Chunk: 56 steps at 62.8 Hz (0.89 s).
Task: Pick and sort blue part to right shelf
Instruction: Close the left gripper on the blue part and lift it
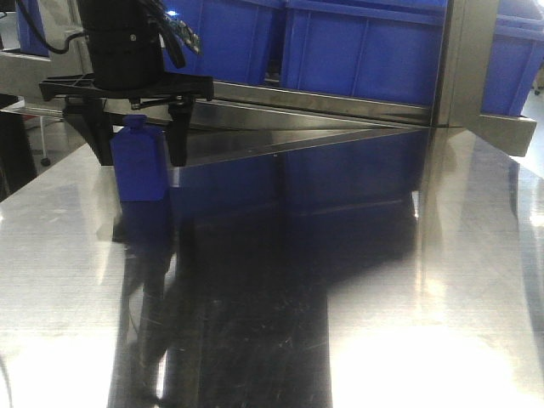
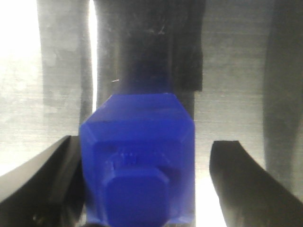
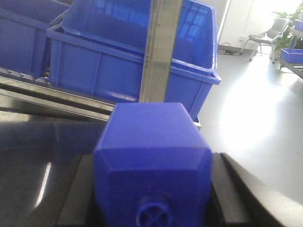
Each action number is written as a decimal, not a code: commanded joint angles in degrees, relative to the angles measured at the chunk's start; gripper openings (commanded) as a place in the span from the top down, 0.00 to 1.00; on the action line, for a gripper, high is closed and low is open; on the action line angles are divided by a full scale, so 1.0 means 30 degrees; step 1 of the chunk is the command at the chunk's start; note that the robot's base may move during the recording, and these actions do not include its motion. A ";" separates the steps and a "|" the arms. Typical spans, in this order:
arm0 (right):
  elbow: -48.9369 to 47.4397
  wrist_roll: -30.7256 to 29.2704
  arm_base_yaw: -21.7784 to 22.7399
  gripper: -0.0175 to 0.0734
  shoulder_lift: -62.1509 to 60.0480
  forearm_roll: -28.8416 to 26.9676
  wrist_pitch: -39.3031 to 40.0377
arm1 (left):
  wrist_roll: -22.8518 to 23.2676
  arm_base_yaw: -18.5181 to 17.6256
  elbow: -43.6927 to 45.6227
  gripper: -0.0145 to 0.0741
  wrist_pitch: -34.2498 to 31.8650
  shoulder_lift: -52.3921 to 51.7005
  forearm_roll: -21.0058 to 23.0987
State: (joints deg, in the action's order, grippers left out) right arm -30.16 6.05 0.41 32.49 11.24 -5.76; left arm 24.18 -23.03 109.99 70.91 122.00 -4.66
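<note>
Here, the left gripper (image 1: 142, 155) straddles an upright blue part (image 2: 137, 156) on the steel table (image 1: 357, 280), jaws wide with gaps either side, apparently poised to grasp. The right gripper (image 3: 152, 189) clamps a second blue part (image 3: 151, 142), facing two blue bins (image 3: 118, 71). Two parts, one per gripper.

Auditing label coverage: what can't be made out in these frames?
1. Right gripper: absent from the front view; in its wrist view the blue part covers most of the fingers, so grip is unconfirmed.
2. Left gripper: arm cut off by the front view's top edge.
3. Blue bins: front view, walls hide contents.
4. Right shelf: cut off by the right wrist view's edge.
</note>
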 commanded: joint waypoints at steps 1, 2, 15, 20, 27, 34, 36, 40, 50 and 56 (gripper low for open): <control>-0.0605 -0.0086 0.0118 0.43 -0.0005 0.0235 0.1919 | 0.0222 -0.0062 0.0498 0.23 0.0604 -0.1120 -0.0139; -0.0605 -0.0086 0.0118 0.43 -0.0005 0.0235 0.1919 | 0.0270 -0.0061 0.0498 0.23 0.0604 -0.1120 -0.0139; -0.0605 -0.0086 0.0118 0.43 -0.0005 0.0235 0.1919 | 0.1528 -0.0033 0.0498 0.23 0.0554 -0.1104 -0.0229; -0.0605 -0.0086 0.0118 0.43 -0.0005 0.0235 0.1919 | 0.1528 0.0014 0.0498 0.23 0.0554 -0.1104 -0.0230; -0.0605 -0.0086 0.0118 0.43 -0.0005 0.0235 0.1919 | 0.1528 0.0056 0.0498 0.23 0.0554 -0.1104 -0.0230; -0.0605 -0.0086 0.0118 0.43 -0.0005 0.0235 0.1919 | 0.1528 0.0095 0.0498 0.23 0.0511 -0.1104 -0.0258; -0.0605 -0.0086 0.0118 0.43 -0.0005 0.0235 0.1919 | 0.1528 0.0095 0.0498 0.23 0.0511 -0.1104 -0.0258; -0.0605 -0.0086 0.0118 0.43 -0.0005 0.0235 0.1919 | 0.1528 0.0095 0.0498 0.24 0.0511 -0.1104 -0.0258; -0.0605 -0.0086 0.0118 0.43 -0.0005 0.0235 0.1919 | 0.1528 0.0261 0.0498 0.35 0.0511 -0.1104 -0.0311; -0.0605 -0.0086 0.0118 0.43 -0.0005 0.0235 0.1919 | 0.1528 0.0334 0.0498 0.43 0.0511 -0.1104 -0.0311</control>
State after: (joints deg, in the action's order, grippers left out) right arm -30.16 6.05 0.41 32.49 11.24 -5.76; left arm 28.09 -22.35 109.99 70.81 122.00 -4.86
